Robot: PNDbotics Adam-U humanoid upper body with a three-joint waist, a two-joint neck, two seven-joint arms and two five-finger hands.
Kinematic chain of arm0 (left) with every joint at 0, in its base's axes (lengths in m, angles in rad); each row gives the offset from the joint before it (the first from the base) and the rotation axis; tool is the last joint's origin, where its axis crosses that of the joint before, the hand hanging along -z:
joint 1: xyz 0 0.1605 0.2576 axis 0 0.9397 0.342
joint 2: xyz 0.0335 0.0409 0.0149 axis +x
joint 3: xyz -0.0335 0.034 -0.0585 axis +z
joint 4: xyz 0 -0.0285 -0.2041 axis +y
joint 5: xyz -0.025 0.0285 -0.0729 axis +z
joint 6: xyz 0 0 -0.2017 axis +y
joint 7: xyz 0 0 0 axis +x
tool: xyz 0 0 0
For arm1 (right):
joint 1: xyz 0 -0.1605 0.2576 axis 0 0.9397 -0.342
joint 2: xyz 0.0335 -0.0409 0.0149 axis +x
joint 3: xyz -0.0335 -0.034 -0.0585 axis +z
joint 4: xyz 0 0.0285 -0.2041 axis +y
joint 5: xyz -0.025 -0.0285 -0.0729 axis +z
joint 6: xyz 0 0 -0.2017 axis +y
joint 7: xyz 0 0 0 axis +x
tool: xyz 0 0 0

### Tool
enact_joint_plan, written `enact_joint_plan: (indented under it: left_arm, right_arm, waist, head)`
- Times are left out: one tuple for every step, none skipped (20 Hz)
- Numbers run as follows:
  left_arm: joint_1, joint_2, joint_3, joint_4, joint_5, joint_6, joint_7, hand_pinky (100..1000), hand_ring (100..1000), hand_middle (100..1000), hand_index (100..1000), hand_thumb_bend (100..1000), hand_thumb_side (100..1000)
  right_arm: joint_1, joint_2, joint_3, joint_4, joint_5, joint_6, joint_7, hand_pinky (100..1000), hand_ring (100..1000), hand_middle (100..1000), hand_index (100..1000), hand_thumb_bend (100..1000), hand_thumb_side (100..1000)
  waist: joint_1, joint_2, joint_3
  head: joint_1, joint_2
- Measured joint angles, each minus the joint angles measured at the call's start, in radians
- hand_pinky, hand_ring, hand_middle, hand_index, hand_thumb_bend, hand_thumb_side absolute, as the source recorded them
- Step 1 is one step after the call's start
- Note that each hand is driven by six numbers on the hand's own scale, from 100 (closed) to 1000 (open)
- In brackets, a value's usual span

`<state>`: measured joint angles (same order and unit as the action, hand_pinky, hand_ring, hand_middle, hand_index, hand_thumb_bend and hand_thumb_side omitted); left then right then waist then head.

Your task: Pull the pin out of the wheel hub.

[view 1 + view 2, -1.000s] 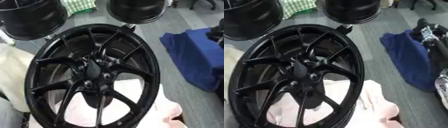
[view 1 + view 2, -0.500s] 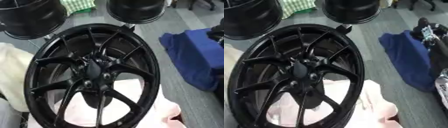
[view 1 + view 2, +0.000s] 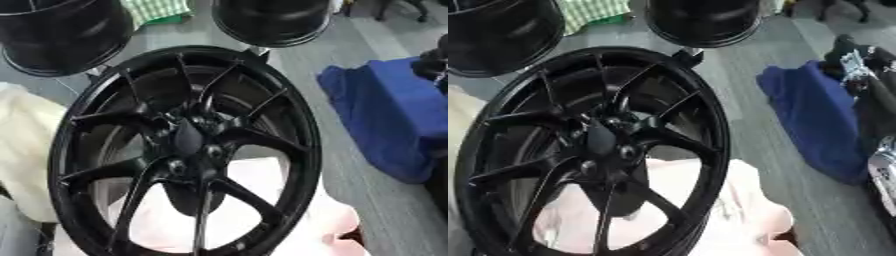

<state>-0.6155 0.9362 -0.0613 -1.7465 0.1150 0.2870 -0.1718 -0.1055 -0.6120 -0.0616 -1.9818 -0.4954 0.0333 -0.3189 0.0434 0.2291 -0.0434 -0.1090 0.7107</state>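
A big shiny black metal wheel hub [image 3: 184,150] with thin spokes fills the middle of both views. It sits tilted on a soft pale pink cloth [image 3: 289,225], which shows through the gaps between its lower spokes. In the very middle of the wheel hub there is a dark round cap with small bolt holes around it [image 3: 188,140]. The pin cannot be made out among these dark parts. A cream-white cloth [image 3: 26,155] lies at the left side, just beside the wheel's rim. Two more black wheels stand behind it, one at the far left [image 3: 61,35] and one at the far middle [image 3: 271,20]. A bit of green checked cloth [image 3: 157,10] shows between them. A dark blue cloth [image 3: 815,120] lies on the grey floor [image 3: 350,180] to the right. In the right eye view, black and silver robot parts [image 3: 872,100] show at the right edge, over the blue cloth. Whether that is a hand, and how its fingers are set, cannot be told. The left hand does not show in either view.
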Motion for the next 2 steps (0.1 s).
enact_joint_plan:
  left_arm:
    - [0.015,-0.019,0.014,-0.032,0.033,-0.008,0.034,914,684,642,736,184,685]
    - [0.033,-0.041,0.029,-0.066,0.060,-0.014,0.066,916,683,641,735,189,684]
  right_arm:
    - [0.000,0.000,0.000,0.000,0.000,-0.003,0.000,814,669,580,560,303,458]
    - [0.000,0.000,0.000,0.000,0.001,-0.007,0.001,814,668,580,560,303,458]
  waist:
    - [-0.002,0.001,0.001]
    - [-0.003,0.003,0.001]
  head:
    - [-0.001,0.000]
    - [-0.003,0.000]
